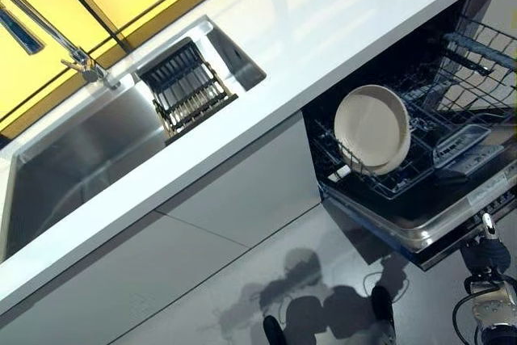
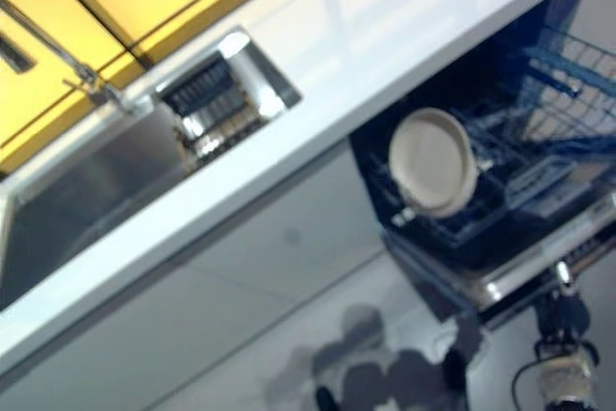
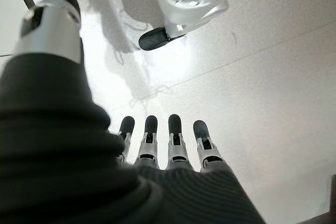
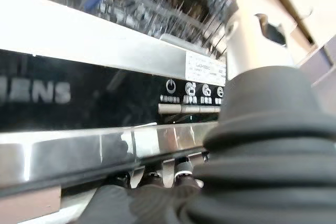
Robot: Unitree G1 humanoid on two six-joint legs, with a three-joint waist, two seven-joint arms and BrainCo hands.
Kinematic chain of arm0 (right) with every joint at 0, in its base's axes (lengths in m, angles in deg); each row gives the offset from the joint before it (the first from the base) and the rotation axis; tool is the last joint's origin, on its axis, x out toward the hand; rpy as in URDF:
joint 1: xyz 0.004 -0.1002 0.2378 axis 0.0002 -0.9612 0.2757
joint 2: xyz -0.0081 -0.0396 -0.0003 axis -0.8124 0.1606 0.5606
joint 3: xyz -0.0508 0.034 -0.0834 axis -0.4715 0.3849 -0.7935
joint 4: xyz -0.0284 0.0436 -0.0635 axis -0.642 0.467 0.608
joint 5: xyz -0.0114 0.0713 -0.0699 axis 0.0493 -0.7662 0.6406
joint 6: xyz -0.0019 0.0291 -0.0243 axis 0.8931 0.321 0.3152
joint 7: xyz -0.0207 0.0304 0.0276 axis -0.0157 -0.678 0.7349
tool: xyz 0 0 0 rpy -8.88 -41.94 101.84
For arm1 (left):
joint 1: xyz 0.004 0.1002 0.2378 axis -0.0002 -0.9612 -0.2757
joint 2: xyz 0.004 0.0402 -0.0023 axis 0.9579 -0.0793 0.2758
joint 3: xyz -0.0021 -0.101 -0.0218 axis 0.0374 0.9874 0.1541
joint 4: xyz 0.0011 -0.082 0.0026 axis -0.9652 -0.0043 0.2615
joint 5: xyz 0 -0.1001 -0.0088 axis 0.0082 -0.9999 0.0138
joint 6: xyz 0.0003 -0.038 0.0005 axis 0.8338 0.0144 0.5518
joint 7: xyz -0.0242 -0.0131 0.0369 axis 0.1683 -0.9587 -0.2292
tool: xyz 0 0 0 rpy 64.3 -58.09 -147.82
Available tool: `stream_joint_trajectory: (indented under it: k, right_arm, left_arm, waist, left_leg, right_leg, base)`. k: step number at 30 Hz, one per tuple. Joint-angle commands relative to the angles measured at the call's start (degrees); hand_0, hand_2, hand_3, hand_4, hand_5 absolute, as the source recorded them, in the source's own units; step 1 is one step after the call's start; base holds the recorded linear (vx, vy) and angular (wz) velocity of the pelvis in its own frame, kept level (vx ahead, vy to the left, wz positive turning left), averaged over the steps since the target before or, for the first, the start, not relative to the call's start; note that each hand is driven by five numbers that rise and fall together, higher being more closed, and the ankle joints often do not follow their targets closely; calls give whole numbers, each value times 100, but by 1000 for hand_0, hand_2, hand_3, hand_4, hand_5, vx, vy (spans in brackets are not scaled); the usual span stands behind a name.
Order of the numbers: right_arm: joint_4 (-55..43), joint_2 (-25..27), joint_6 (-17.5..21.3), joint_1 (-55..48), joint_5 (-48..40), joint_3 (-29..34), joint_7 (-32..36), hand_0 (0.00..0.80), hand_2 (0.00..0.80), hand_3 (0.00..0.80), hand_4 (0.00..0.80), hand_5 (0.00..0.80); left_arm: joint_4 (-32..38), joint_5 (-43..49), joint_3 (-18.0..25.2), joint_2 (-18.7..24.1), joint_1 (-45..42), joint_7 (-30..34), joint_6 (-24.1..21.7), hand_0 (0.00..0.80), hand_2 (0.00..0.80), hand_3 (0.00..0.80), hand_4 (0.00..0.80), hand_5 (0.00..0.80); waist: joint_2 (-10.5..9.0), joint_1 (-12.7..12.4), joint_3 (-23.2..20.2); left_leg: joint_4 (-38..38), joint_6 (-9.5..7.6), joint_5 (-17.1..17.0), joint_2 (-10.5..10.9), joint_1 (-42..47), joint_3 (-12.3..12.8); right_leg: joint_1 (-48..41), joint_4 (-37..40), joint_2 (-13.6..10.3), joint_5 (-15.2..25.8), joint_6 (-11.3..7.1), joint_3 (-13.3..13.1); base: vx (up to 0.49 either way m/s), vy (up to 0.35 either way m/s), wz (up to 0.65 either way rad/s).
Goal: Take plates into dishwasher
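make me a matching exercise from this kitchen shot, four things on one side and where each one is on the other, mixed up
Things:
1. plate
2. faucet
3. drain rack
4. right robot hand

Places:
A. set in the sink at its end nearer the dishwasher
B. at the front edge of the open dishwasher door
C. standing on edge in the lower dishwasher rack
D. rising over the back of the sink

Pairs: 1-C, 2-D, 3-A, 4-B
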State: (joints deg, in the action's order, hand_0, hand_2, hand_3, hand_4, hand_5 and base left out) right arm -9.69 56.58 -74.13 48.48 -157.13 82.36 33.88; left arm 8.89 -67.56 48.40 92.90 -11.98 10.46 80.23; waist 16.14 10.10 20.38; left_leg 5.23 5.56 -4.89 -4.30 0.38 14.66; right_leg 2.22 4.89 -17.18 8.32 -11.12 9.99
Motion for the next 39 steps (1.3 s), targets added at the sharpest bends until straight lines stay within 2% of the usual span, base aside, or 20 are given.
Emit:
stream_joint_trajectory:
  k: [1, 6, 11, 13, 14, 16, 18, 21, 25, 28, 34, 39]
  right_arm:
    - [-984, -101, -57, 2498, 503, -769, 965, 0, 0, 0, 0, 0]
    - [-918, -77, -110, 2338, 599, -734, 839, 0, 0, 0, 0, 0]
    - [-532, 15, -381, 1926, 1401, -649, 386, 0, 0, 0, 0, 0]
    - [-74, 74, -731, 1688, 2278, -616, -7, 0, 0, 0, 0, 0]
    - [-6, 90, -791, 1648, 2435, -616, -65, 0, 0, 0, 0, 0]
    - [448, 173, -1216, 1442, 3478, -685, -343, 0, 0, 0, 0, 0]
    - [806, 213, -1404, 1252, 4073, -847, -356, 0, 0, 0, 0, 0]
    - [1154, 55, -1746, 1016, 4419, -1054, -379, 0, 0, 0, 0, 0]
    - [1553, -324, -1835, 737, 4489, -1129, -428, 0, 0, 0, 0, 0]
    - [1797, -680, -1726, 270, 4519, -1121, -286, 0, 0, 0, 0, 0]
    - [1994, -1328, -1514, -216, 4573, -1171, -206, 0, 0, 0, 0, 0]
    - [1809, -1487, -1522, -284, 4586, -1216, -313, 0, 0, 0, 0, 0]
  left_arm:
    - [-407, 170, -369, 278, 271, -34, 150, 0, 0, 0, 0, 0]
    - [-440, 180, -318, 273, 235, -103, 195, 0, 0, 0, 0, 0]
    - [-447, 150, -213, 311, 171, -114, 248, 0, 0, 0, 0, 0]
    - [-406, 145, -172, 329, 134, -153, 288, 0, 0, 0, 0, 0]
    - [-390, 142, -169, 333, 127, -163, 299, 0, 0, 0, 0, 0]
    - [-337, 94, -169, 367, 104, -196, 374, 0, 0, 0, 0, 0]
    - [-302, 73, -171, 407, 103, -243, 406, 0, 0, 0, 0, 0]
    - [-319, 91, -141, 480, 119, -267, 449, 0, 0, 0, 0, 0]
    - [-378, 116, -142, 455, 184, -283, 484, 0, 0, 0, 0, 0]
    - [-403, 120, -128, 414, 151, -326, 449, 0, 0, 0, 0, 0]
    - [-513, 182, -26, 312, 118, -473, 424, 0, 0, 0, 0, 0]
    - [-532, 229, -9, 297, 52, -489, 442, 0, 0, 0, 0, 0]
  waist:
    - [-428, -751, -836]
    - [-568, -798, -937]
    - [-727, -836, -969]
    - [-828, -867, -993]
    - [-848, -871, -995]
    - [-968, -909, -1019]
    - [-1096, -958, -1039]
    - [-1335, -1042, -1111]
    - [-1469, -1135, -1251]
    - [-1586, -1212, -1381]
    - [-1791, -1279, -1626]
    - [-1842, -1291, -1736]
  left_leg:
    - [-500, 29, 296, 55, 11, -248]
    - [-486, 55, 281, -35, 82, -247]
    - [-484, 87, 271, -123, 123, -285]
    - [-441, 87, 264, -160, 163, -329]
    - [-429, 85, 260, -168, 173, -335]
    - [-386, 85, 244, -218, 208, -367]
    - [-345, 82, 218, -267, 230, -393]
    - [-234, 90, 169, -352, 298, -449]
    - [-123, 101, 114, -410, 326, -515]
    - [-68, 112, 66, -437, 319, -576]
    - [-29, 124, 72, -472, 403, -518]
    - [-23, 117, 114, -473, 461, -489]
  right_leg:
    - [230, -1299, -197, -929, 320, 235]
    - [68, -1230, -150, -915, 323, 312]
    - [-64, -1182, -98, -902, 329, 387]
    - [-157, -1116, -42, -888, 335, 406]
    - [-172, -1101, -33, -881, 336, 407]
    - [-259, -1024, 24, -860, 343, 418]
    - [-338, -940, 74, -824, 346, 436]
    - [-518, -781, 186, -774, 355, 503]
    - [-668, -571, 290, -699, 344, 579]
    - [-796, -320, 371, -560, 304, 660]
    - [-915, -36, 424, -369, 236, 701]
    - [-944, -4, 425, -353, 207, 705]
  base:
    - [108, -30, 4]
    - [69, -38, 9]
    - [34, -39, 16]
    - [43, -50, 16]
    - [49, -75, 17]
    - [38, -72, 25]
    - [32, -100, 18]
    - [44, -107, 16]
    - [51, -42, 15]
    - [44, -27, 5]
    - [62, -7, 8]
    - [63, 3, 0]
